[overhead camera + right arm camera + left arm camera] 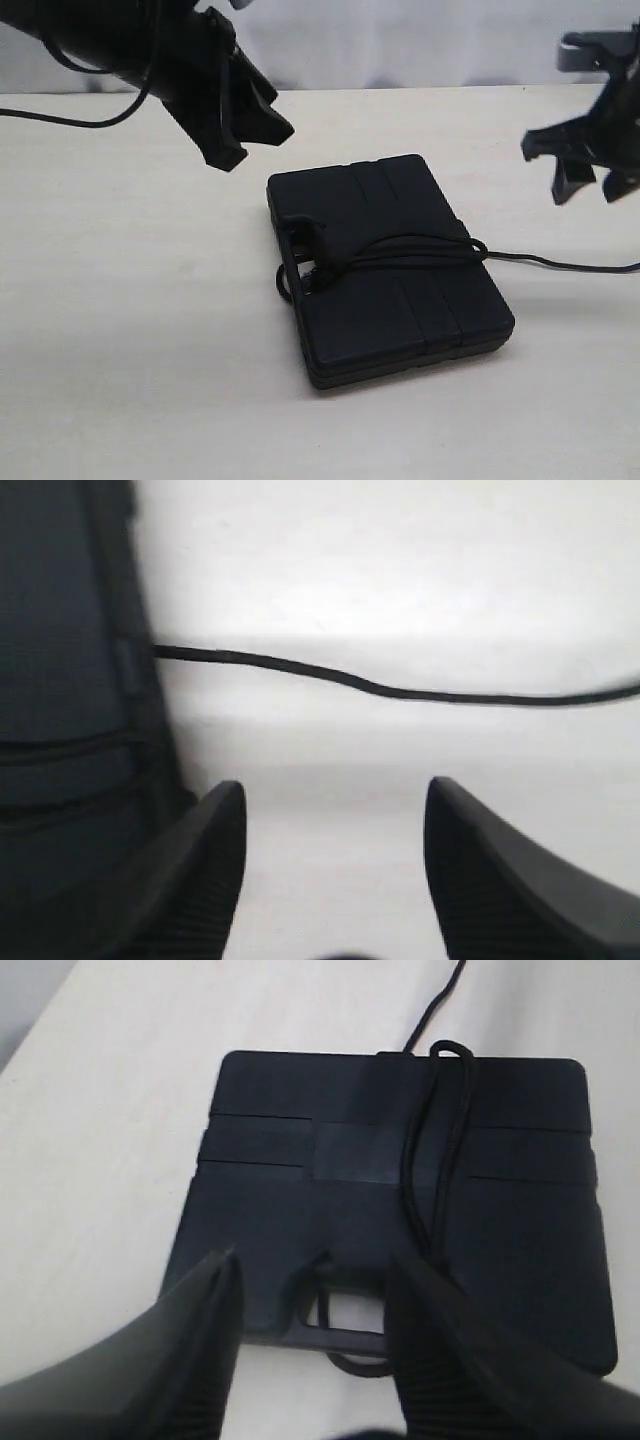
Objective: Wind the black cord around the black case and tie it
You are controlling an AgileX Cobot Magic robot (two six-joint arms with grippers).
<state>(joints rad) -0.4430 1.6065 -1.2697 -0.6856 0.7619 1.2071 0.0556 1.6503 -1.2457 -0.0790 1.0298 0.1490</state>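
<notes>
The black case lies flat on the table in the middle of the exterior view, its handle slot facing left. The black cord runs across its lid in a few strands, loops through the handle slot, and one end trails off right over the table. My left gripper hangs open above and to the left of the case, holding nothing; its fingers frame the handle. My right gripper is open in the air to the right of the case, above the trailing cord.
The pale table stretches around the case on all sides. A thin robot cable hangs from the left arm at the upper left. A light wall stands behind the table's far edge.
</notes>
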